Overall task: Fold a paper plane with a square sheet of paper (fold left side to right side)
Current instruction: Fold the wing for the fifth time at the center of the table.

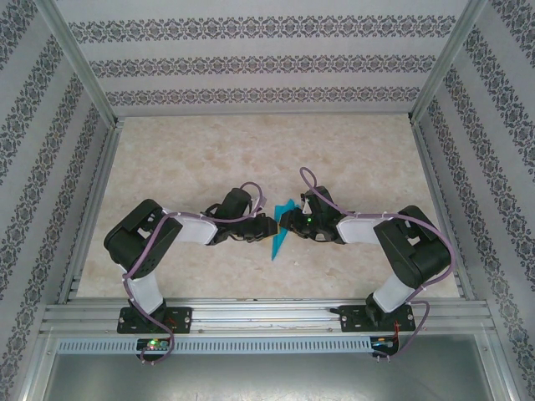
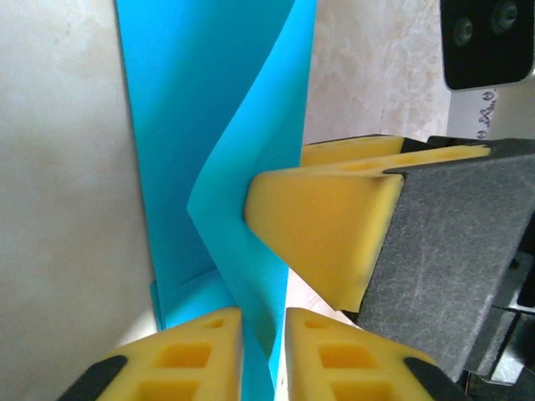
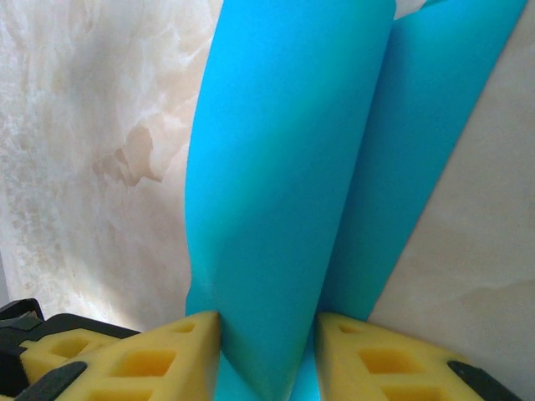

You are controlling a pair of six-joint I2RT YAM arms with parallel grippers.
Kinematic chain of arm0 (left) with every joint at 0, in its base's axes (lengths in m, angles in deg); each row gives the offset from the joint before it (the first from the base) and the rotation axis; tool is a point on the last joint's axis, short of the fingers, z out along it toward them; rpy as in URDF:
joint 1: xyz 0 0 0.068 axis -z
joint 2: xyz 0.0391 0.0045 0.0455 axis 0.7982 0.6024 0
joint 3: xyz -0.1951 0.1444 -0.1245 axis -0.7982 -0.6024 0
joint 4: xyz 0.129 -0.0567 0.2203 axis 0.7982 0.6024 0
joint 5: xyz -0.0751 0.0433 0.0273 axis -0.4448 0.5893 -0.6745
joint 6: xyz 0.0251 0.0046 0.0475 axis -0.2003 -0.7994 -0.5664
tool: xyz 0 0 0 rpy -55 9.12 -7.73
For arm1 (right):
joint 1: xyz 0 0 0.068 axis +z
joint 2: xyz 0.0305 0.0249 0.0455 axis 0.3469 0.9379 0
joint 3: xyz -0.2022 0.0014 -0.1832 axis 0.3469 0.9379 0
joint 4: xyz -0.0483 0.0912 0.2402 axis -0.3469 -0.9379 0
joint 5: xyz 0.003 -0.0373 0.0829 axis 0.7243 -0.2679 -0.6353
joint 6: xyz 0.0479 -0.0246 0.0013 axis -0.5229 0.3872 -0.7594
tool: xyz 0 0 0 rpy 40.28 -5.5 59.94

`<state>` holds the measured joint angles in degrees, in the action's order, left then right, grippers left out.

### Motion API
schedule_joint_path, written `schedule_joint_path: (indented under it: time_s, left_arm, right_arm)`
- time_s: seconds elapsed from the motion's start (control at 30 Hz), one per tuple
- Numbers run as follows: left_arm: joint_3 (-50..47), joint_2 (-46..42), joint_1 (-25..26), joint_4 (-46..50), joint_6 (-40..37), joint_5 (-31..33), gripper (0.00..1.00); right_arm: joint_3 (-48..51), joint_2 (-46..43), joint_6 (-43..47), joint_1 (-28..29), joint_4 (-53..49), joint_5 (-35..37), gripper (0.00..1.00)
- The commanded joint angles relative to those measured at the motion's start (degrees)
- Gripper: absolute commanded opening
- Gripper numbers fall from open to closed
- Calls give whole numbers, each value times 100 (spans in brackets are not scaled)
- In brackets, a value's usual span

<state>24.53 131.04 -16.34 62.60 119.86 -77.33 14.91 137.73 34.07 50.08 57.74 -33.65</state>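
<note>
Jaws of both grippers stand narrow, the right one nipping the square sheet of thin teal-blue paper (image 1: 278, 241), the left still closing on it; the left gripper (image 2: 264, 326) reaches in from nine o'clock and the right gripper (image 3: 267, 334) from three, meeting near the table's centre. The sheet looks long, narrow and pointed, one flap curled up and unpressed, so I judge the folding well along but this crease unfinished. It lies on a beige marbled tabletop (image 1: 251, 150), walled at nine, twelve and three o'clock by grey-patterned white panels (image 1: 251, 63), with a silver metal rail (image 1: 267, 311) at six.

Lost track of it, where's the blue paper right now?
The paper sits mid-table in the top view, the left fingers still closing on its left and the right fingers pinching it on its right.
</note>
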Motion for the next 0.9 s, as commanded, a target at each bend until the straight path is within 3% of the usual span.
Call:
schedule_joint_path:
  time_s: [0.0,0.23,0.87]
  left_arm:
    - [157,90,-59,405,-333,74,16]
    - [244,124,-67,594,-489,170,9]
    - [554,249,-155,1193,-992,170,8]
  right_arm:
    - [20,279,88,115,-414,200,36]
    - [-25,314,155,115,-532,200,36]
    - [-235,437,381,165,-1157,358,36]
